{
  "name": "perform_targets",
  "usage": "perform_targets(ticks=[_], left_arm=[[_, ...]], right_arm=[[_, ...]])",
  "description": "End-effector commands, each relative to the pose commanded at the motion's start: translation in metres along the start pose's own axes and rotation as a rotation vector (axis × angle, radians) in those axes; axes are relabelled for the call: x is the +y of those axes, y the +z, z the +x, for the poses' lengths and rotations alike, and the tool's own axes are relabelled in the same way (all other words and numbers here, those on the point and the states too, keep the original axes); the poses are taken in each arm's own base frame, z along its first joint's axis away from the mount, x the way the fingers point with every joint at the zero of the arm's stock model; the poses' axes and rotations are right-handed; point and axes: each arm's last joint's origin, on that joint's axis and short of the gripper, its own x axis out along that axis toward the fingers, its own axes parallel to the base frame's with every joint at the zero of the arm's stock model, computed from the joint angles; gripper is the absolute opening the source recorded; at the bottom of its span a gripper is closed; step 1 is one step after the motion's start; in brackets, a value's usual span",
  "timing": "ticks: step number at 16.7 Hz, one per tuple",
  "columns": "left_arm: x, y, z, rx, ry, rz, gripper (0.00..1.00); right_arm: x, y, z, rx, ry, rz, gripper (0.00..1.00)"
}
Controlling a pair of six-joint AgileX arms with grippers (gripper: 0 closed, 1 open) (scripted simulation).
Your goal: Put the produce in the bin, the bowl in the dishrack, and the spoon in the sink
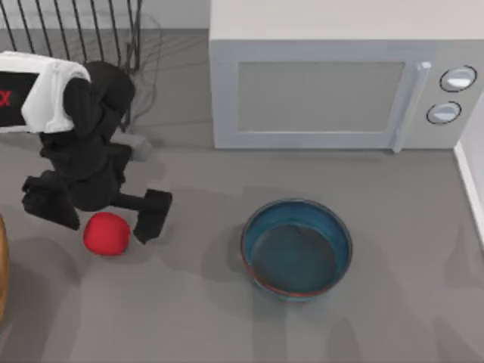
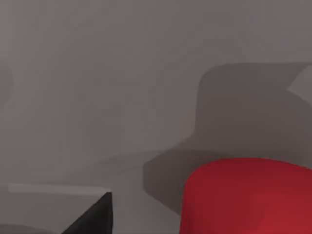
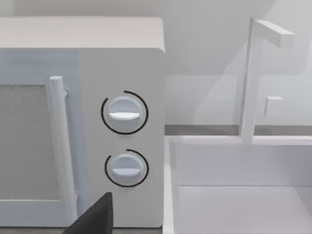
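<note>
Left end effector point(image 1: 102, 213) straddles produce point(image 1: 106, 233); bowl point(image 1: 296, 248) seemingly empty.

A white microwave point(image 1: 344, 76) stands at the back of the grey table point(image 1: 204, 318), right of centre in the top view, its door shut; the door carries a grey mesh window point(image 1: 321, 96) and an upright bar handle point(image 1: 408, 106); two round dials point(image 3: 124, 113) sit one above the other on the panel beside the handle, each ringed by a thin black arc; at the table's left edge a curved brown rim point(image 1: 2, 265) shows, too little of it to tell what it is
</note>
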Motion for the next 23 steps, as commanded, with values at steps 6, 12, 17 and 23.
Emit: perform_targets(ticks=[6,12,17,23], left_arm=[[0.0,-0.002,0.019,0.01,0.001,0.0,1.0],[0.0,-0.002,0.019,0.01,0.001,0.0,0.55],[0.0,-0.002,0.019,0.01,0.001,0.0,0.17],[0.0,-0.002,0.019,0.01,0.001,0.0,0.0]], right_arm=[[0.0,0.0,0.0,0.0,0.0,0.0,1.0],[0.0,0.0,0.0,0.0,0.0,0.0,1.0],[0.0,0.0,0.0,0.0,0.0,0.0,1.0],[0.0,0.0,0.0,0.0,0.0,0.0,1.0]])
